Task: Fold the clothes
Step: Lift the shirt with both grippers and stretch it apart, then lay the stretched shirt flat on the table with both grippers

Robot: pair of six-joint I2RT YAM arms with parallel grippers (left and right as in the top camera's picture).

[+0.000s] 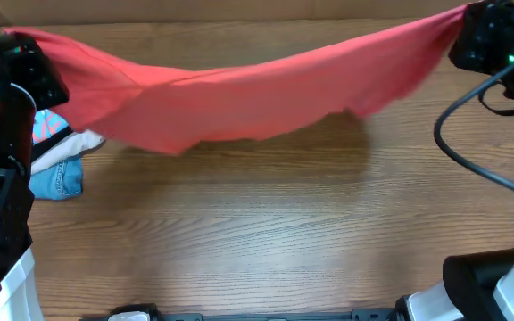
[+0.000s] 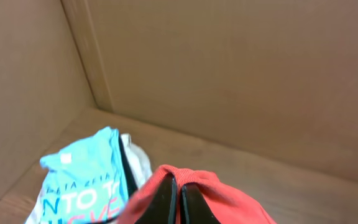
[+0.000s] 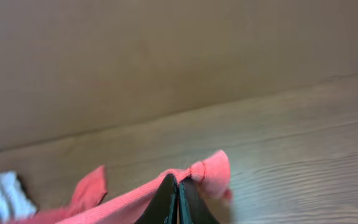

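Observation:
The clothes, a coral-red T-shirt [image 1: 239, 89], hang stretched in the air across the back of the table between both arms, sagging in the middle. My left gripper [image 2: 178, 180] is shut on the shirt's left end, red cloth [image 2: 229, 199] bunched over its fingertips. At the far right my right gripper [image 3: 178, 182] is shut on the other end, a hemmed corner [image 3: 213, 171] sticking out past the tips. In the overhead view the left arm [image 1: 7, 80] and right arm [image 1: 493, 36] cover the gripped ends. The shirt's print is not visible.
A light-blue T-shirt with white and red lettering [image 2: 86, 180] lies crumpled at the left with a whitish garment [image 1: 70, 147] beside it. Cardboard walls [image 2: 229, 74] close off the back and left. A black cable [image 1: 471, 152] loops at the right.

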